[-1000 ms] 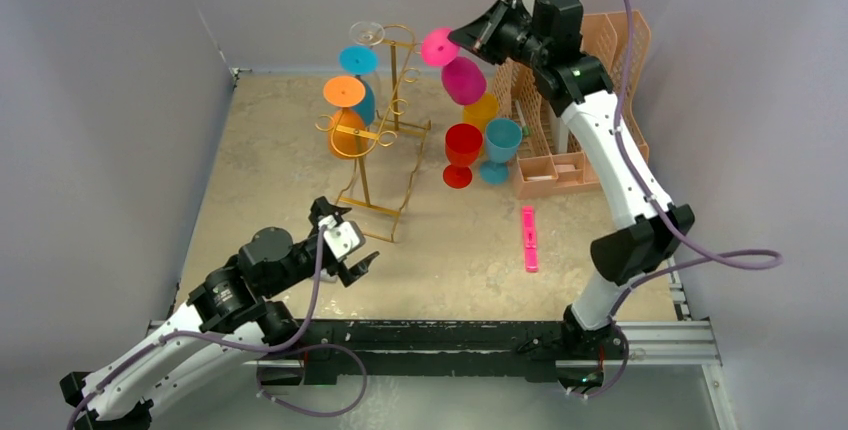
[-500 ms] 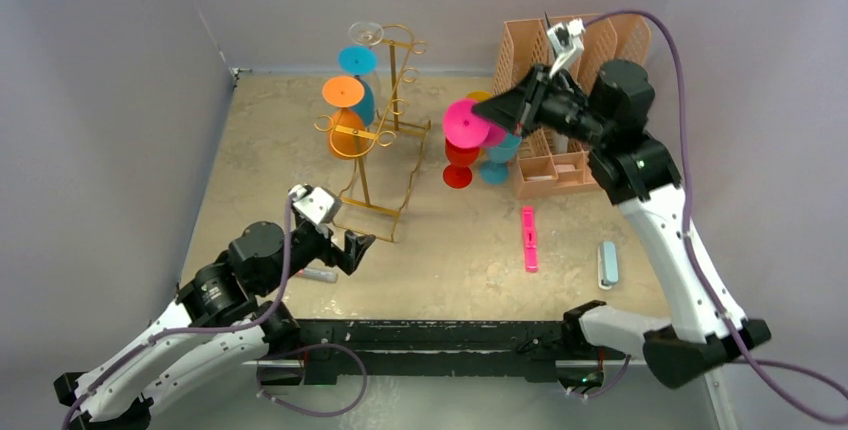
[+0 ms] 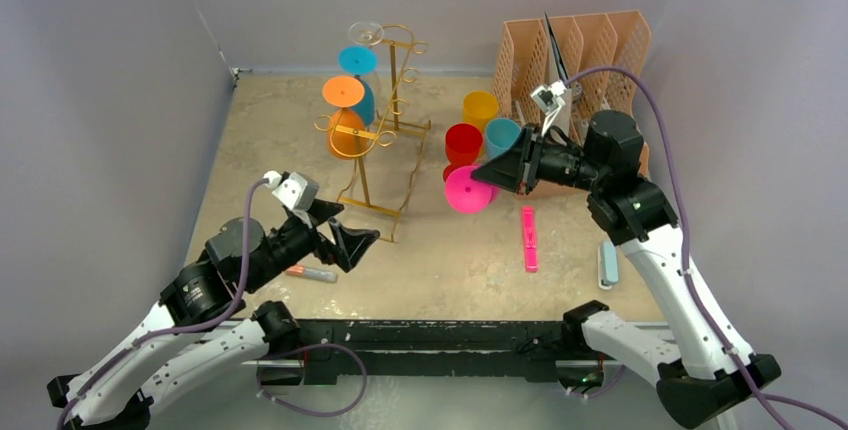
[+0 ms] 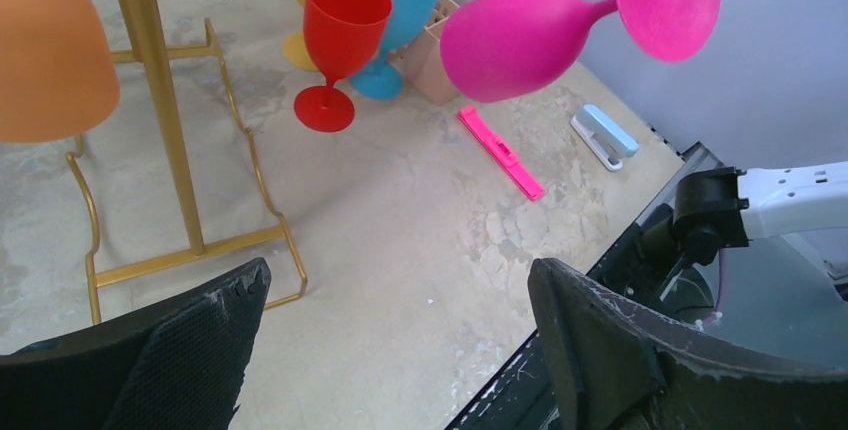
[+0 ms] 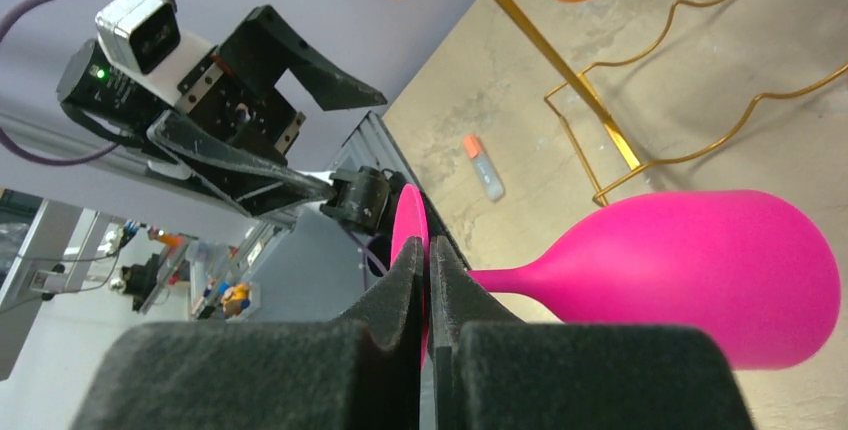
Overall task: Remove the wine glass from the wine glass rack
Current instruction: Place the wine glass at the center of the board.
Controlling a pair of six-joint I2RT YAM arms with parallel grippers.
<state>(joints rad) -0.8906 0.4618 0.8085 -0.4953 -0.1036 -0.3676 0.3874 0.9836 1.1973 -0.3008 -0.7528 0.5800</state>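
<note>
The gold wire wine glass rack (image 3: 385, 125) stands at the back left of the table, with an orange glass (image 3: 345, 110), a blue glass (image 3: 358, 75) and a clear glass (image 3: 366, 32) hanging on it. My right gripper (image 3: 497, 172) is shut on the foot of a pink wine glass (image 3: 468, 188). It holds that glass sideways in the air to the right of the rack, apart from it. In the right wrist view the pads (image 5: 428, 260) pinch the foot's rim, and the pink bowl (image 5: 700, 270) points away. My left gripper (image 3: 350, 245) is open near the rack's base (image 4: 190, 250), with nothing in it.
Red (image 3: 463, 145), yellow (image 3: 480, 108) and teal (image 3: 502, 135) glasses stand upright behind the pink one. A peach file organiser (image 3: 575, 50) is at the back right. On the table lie a pink bar (image 3: 529, 238), a pale blue stapler (image 3: 606, 264) and a small marker (image 3: 312, 273).
The right arm has carried the pink glass down and toward the near side, from high up by the organiser to a little lower in front of the standing glasses. The left gripper shifted slightly, still open.
</note>
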